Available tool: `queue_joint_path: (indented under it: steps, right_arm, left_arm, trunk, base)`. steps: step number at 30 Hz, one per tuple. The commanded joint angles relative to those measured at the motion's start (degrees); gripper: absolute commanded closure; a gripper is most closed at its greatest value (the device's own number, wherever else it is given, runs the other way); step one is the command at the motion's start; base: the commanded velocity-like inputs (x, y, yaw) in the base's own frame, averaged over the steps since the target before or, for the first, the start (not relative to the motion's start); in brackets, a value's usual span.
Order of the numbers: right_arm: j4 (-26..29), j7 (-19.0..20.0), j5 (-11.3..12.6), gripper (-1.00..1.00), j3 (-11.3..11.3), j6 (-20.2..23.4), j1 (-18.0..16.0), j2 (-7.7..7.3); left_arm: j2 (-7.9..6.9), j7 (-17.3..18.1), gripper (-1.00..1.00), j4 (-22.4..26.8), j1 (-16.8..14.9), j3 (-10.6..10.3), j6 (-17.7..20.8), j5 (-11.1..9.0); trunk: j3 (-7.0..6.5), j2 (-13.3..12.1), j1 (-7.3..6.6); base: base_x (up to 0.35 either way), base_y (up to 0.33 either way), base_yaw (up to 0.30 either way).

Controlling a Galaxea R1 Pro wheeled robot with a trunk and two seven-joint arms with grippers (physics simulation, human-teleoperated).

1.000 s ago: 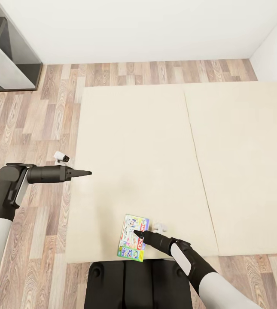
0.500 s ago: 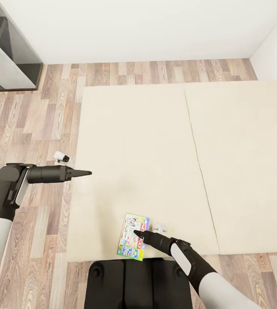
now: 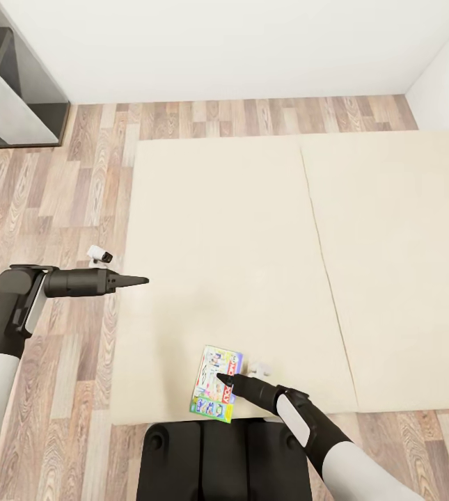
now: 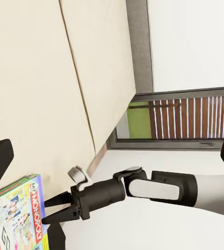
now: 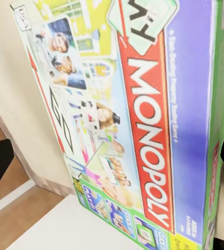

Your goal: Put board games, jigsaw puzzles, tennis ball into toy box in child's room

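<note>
A flat board game (image 3: 210, 365) box, pale green and blue with a red band, lies near the front edge of the beige bed (image 3: 238, 229). My right gripper (image 3: 218, 376) hovers just over the box's middle with its fingers spread open and nothing between them. The right wrist view looks closely at the box lid (image 5: 143, 104). In the left wrist view the board game (image 4: 15, 213) lies beside the right gripper (image 4: 48, 209). My left gripper (image 3: 143, 280) is held level above the bed's left edge, open and empty, well away from the box.
Wood-plank floor (image 3: 57, 209) runs along the bed's left and far sides. A dark grey shelf unit (image 3: 8, 90) stands at the back left against the white wall. My black base (image 3: 224, 459) sits against the bed's front edge. A mattress seam (image 3: 321, 250) runs front to back.
The whole picture has shifted slightly, so the camera moved a little. Both arms and the board game keep their places relative to each other.
</note>
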State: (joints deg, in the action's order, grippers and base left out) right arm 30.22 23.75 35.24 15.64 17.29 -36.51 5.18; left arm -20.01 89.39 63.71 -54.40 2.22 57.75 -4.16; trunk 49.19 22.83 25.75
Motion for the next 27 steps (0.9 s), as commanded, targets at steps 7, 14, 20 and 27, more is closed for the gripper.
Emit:
queue_joint_path:
  steps: [7, 14, 20, 27]
  right_arm:
    - [0.02, -0.02, 0.45, -1.0, 0.08, 0.29, -0.02, -0.02]
    - [0.02, -0.02, 0.45, -1.0, 0.09, 0.29, -0.02, -0.05]
    - [0.06, 0.04, 0.45, -1.0, 0.05, 0.29, 0.02, -0.07]
    - [0.06, 0.06, 0.45, -1.0, 0.01, 0.22, 0.0, -0.08]
  left_arm:
    - [-0.04, 0.32, -1.0, 0.01, 0.0, -0.02, 0.61, -0.04]
    - [-0.05, 0.31, -1.0, 0.01, 0.0, -0.02, 0.61, -0.05]
    - [-0.09, 0.34, -1.0, 0.01, -0.02, -0.02, 0.61, -0.06]
    - [-0.11, 0.36, -1.0, 0.01, -0.01, -0.02, 0.61, -0.05]
  trunk:
    - [0.06, 0.09, 0.03]
    - [0.06, 0.09, 0.03]
    - [0.06, 0.09, 0.03]
    - [0.06, 0.09, 0.03]
  base:
    - [0.0, 0.017, 0.0]
    - [0.0, 0.043, 0.0]
    - [0.0, 0.011, 0.0]
    - [0.0, 0.001, 0.0]
